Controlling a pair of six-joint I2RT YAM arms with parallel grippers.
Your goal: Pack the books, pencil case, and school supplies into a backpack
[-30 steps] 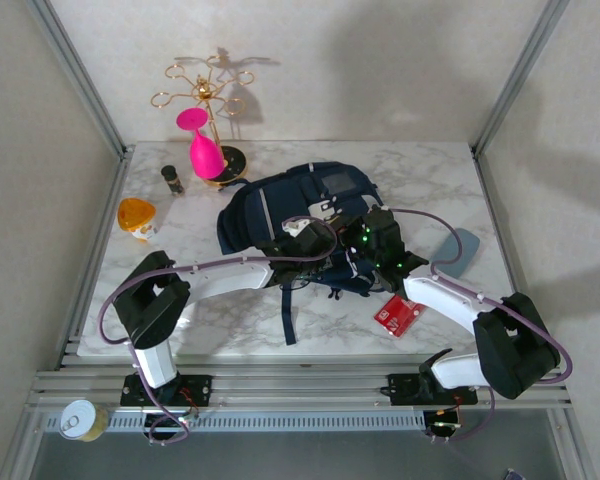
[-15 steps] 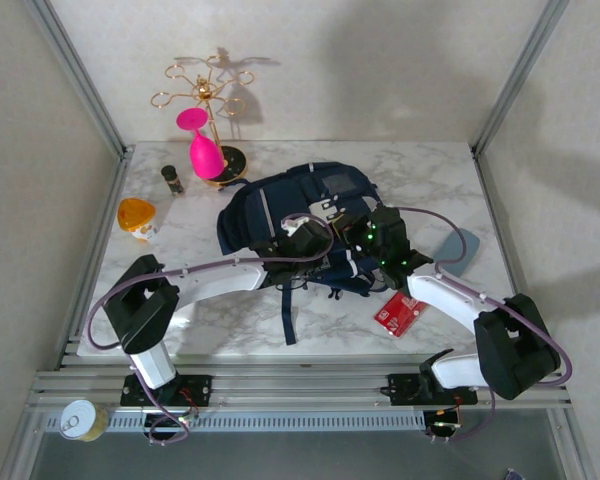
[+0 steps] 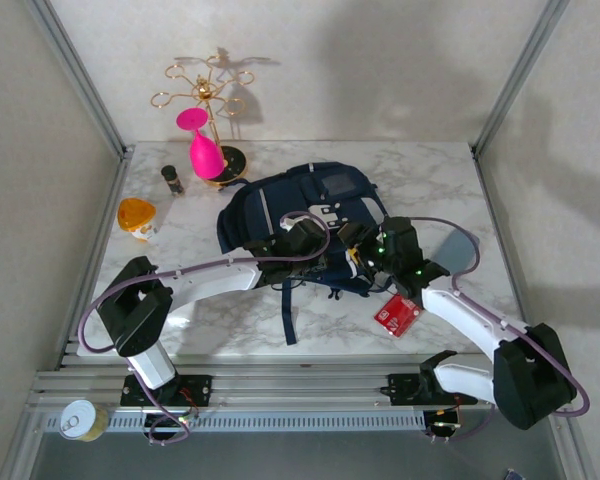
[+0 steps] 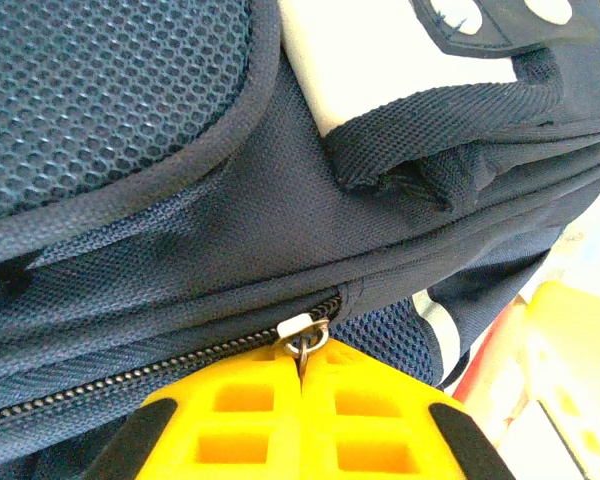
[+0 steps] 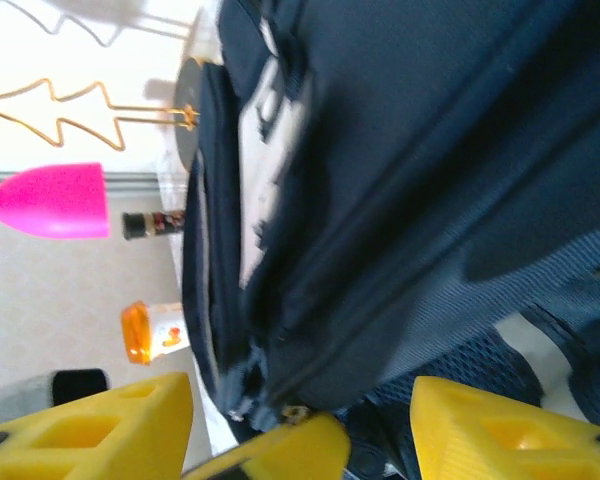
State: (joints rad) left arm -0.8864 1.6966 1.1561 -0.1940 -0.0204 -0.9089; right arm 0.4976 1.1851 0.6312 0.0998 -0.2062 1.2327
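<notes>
The navy backpack [image 3: 300,205] lies in the middle of the table. My left gripper [image 3: 317,250] [image 4: 302,362] is shut on the metal zipper pull [image 4: 306,342] at the end of a closed zip, at the bag's near edge. My right gripper [image 3: 365,252] [image 5: 300,405] stands open just right of it. Its yellow fingers [image 5: 90,430] straddle the bag's corner without touching it. The red school supplies packet [image 3: 398,315] lies near the front right, beside the right arm. The grey-blue pencil case [image 3: 458,252] lies right of the bag, partly behind the arm's cable. The books are out of view.
A gold wire stand with a pink glass [image 3: 202,150] stands at the back left, with a small dark bottle [image 3: 171,178] and an orange cup [image 3: 137,217] nearby. A loose backpack strap [image 3: 287,315] trails toward the front edge. A tin can [image 3: 78,418] sits below the table's front left.
My right gripper has opened and drawn back slightly toward the front right. My left gripper has closed fully on the zipper pull.
</notes>
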